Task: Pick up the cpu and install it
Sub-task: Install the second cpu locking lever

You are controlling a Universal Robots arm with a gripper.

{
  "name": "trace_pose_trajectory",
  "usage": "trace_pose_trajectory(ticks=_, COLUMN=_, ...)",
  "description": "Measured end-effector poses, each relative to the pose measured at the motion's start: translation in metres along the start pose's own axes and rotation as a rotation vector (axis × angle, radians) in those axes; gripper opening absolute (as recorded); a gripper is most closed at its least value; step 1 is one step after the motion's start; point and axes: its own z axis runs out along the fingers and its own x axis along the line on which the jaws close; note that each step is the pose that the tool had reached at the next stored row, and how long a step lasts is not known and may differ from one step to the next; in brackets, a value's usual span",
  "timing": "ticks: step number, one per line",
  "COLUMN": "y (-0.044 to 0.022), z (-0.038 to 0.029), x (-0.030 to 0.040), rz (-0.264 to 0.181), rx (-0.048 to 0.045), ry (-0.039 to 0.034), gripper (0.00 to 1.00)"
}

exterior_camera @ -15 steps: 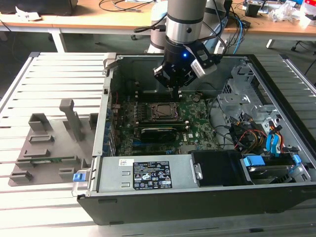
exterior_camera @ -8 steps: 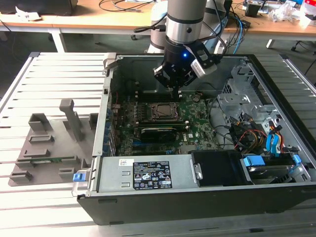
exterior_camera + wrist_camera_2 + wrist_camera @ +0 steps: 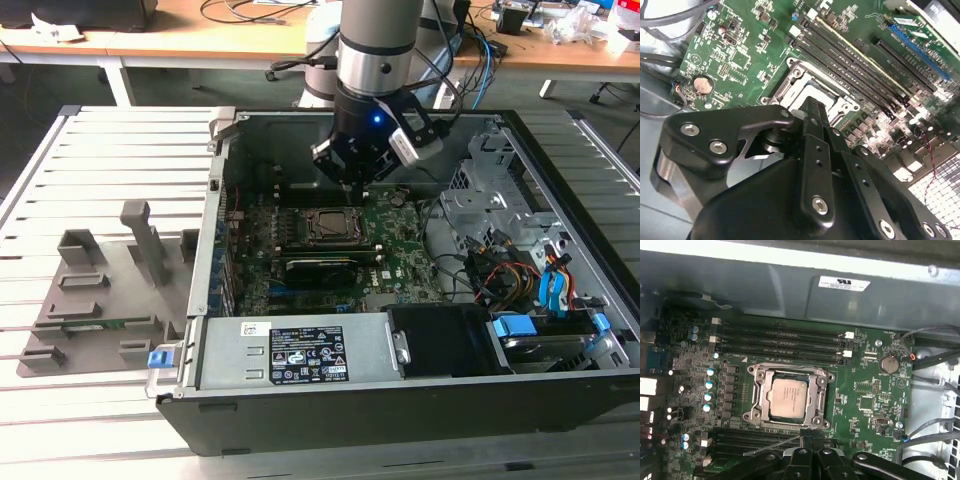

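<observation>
The cpu (image 3: 788, 398), that small flat square chip with the silvery-grey metal top, sits in the black square socket frame (image 3: 788, 396) on the green motherboard (image 3: 865, 400), and you can see it clearly in the first wrist view with the frame's metal border around all four of its edges. Your black end effector (image 3: 358, 180) hangs above the board inside the open dark computer case (image 3: 560, 400); in the exterior view it is just above the far edge of the socket. In the second wrist view the end effector's black fingers (image 3: 812, 117) look drawn together with nothing between them, their tip over the socket's near rim, though you cannot tell from here whether it touches. The row of long black memory slots (image 3: 782, 342) runs along one side of the socket, and a round silver coin battery (image 3: 888, 363) lies near the board's corner. To the exterior view's left of the case, grey plastic holder blocks (image 3: 100, 290) stand on the slatted white bench (image 3: 110, 140), well apart from the arm.
</observation>
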Motion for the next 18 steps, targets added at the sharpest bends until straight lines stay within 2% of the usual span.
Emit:
trace_pose_trajectory(ticks=2, y=-0.0142, z=0.0002, x=0.0014, rz=0.000, rx=0.0000, ry=-0.0001, gripper=0.11)
trace_pose_trajectory(ticks=3, y=-0.0183, z=0.0004, x=0.0020, rz=0.000, rx=-0.0003, ry=-0.0001, gripper=0.11)
trace_pose_trajectory(ticks=4, y=-0.0263, z=0.0009, x=0.0039, rz=0.000, rx=-0.0073, ry=-0.0008, gripper=0.11)
trace_pose_trajectory(ticks=5, y=-0.0305, z=0.0013, x=0.0055, rz=0.000, rx=-0.0234, ry=-0.0023, gripper=0.11)
trace_pose_trajectory(ticks=6, y=-0.0337, z=0.0014, x=0.0069, rz=0.001, rx=-0.0501, ry=-0.0049, gripper=0.11)
trace_pose_trajectory(ticks=8, y=-0.0376, z=0.0014, x=0.0087, rz=0.001, rx=-0.0816, ry=-0.0079, gripper=0.11)
trace_pose_trajectory(ticks=9, y=-0.0409, z=0.0015, x=0.0100, rz=0.002, rx=-0.1082, ry=-0.0105, gripper=0.11)
trace_pose_trajectory(ticks=10, y=-0.0454, z=0.0016, x=0.0116, rz=0.003, rx=-0.1552, ry=-0.0151, gripper=0.11)
trace_pose_trajectory(ticks=11, y=-0.0486, z=0.0015, x=0.0124, rz=0.004, rx=-0.1936, ry=-0.0188, gripper=0.11)
trace_pose_trajectory(ticks=12, y=-0.0515, z=0.0016, x=0.0132, rz=0.004, rx=-0.2283, ry=-0.0222, gripper=0.11)
trace_pose_trajectory(ticks=14, y=-0.0550, z=0.0016, x=0.0139, rz=0.005, rx=-0.2737, ry=-0.0265, gripper=0.11)
trace_pose_trajectory(ticks=17, y=-0.0613, z=0.0024, x=0.0155, rz=0.006, rx=-0.3170, ry=-0.0308, gripper=0.11)
trace_pose_trajectory(ticks=18, y=-0.0630, z=0.0037, x=0.0183, rz=0.005, rx=-0.3147, ry=-0.0305, gripper=0.11)
